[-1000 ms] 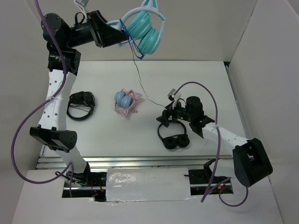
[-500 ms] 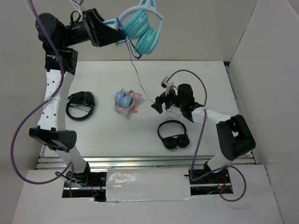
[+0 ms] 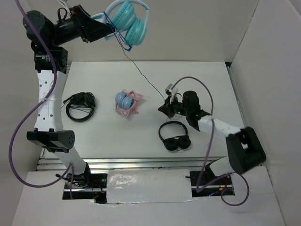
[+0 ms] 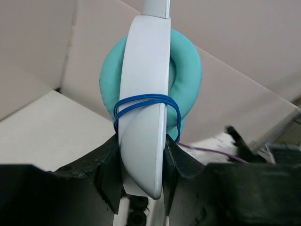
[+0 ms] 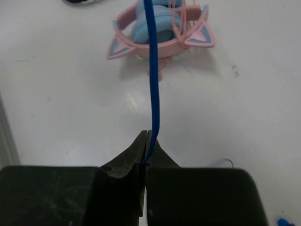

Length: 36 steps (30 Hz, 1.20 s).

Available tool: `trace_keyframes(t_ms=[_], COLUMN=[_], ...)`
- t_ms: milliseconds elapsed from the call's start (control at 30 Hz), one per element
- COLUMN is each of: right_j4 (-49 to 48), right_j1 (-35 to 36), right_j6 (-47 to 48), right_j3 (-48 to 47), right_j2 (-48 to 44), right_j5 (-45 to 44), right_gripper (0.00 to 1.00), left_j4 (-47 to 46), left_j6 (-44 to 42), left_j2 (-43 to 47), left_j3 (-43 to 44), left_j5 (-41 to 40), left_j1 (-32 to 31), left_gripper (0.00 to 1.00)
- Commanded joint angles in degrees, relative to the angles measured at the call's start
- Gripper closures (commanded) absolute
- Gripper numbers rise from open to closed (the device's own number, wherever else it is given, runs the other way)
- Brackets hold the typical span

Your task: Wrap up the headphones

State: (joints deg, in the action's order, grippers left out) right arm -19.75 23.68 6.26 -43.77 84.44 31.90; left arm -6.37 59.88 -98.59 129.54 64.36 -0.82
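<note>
The teal headphones (image 3: 128,21) hang high above the table's far left, with my left gripper (image 3: 109,29) shut on them. In the left wrist view the jaws (image 4: 142,162) clamp the pale shell beside the teal ear cushion (image 4: 186,80), and two blue cable turns (image 4: 146,100) circle it. The thin cable (image 3: 146,77) runs taut from the headphones down to my right gripper (image 3: 164,107) near the table's middle. In the right wrist view that gripper (image 5: 148,143) is shut on the blue cable (image 5: 152,70), which stretches straight ahead.
A blue-cupped pair with a pink cat-ear band (image 3: 127,103) (image 5: 160,35) lies mid-table, just beyond the right gripper. One black pair (image 3: 175,136) lies under the right arm, and another black pair (image 3: 81,106) lies at the left. A wall (image 3: 268,70) stands to the right.
My right gripper has closed on the cable, having been open. The left arm has carried the headphones further left and up, and the cable now runs straight.
</note>
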Motion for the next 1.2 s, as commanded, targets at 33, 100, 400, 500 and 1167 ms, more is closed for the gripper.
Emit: trace_keyframes(t_ms=[33, 100, 400, 500, 1167], right_j4=[-4.4, -4.9, -3.7, -4.6, -6.5], right_j1=[1.6, 2.3, -2.7, -5.2, -20.1], right_j6=[-1.8, -2.5, -5.7, -6.2, -9.4], right_j3=[11.0, 14.4, 21.6, 20.3, 4.3], right_j2=[-18.4, -22.7, -30.1, -26.8, -9.4], right_j5=[-1.1, -1.8, -5.2, -3.3, -1.9], right_gripper=[1.0, 1.0, 1.0, 1.0, 1.0], left_j4=[7.7, 7.2, -2.5, -11.4, -27.2], left_j6=[-8.7, -8.8, -0.3, 7.0, 9.7], left_j2=[0.9, 0.2, -1.0, -0.9, 8.6], left_j3=[2.6, 2.7, 1.4, -0.9, -15.0], left_j5=[-12.6, -13.2, -9.7, -6.3, 8.5], left_j1=[5.3, 7.1, 11.2, 11.1, 1.3], left_gripper=[1.0, 1.0, 1.0, 1.0, 1.0])
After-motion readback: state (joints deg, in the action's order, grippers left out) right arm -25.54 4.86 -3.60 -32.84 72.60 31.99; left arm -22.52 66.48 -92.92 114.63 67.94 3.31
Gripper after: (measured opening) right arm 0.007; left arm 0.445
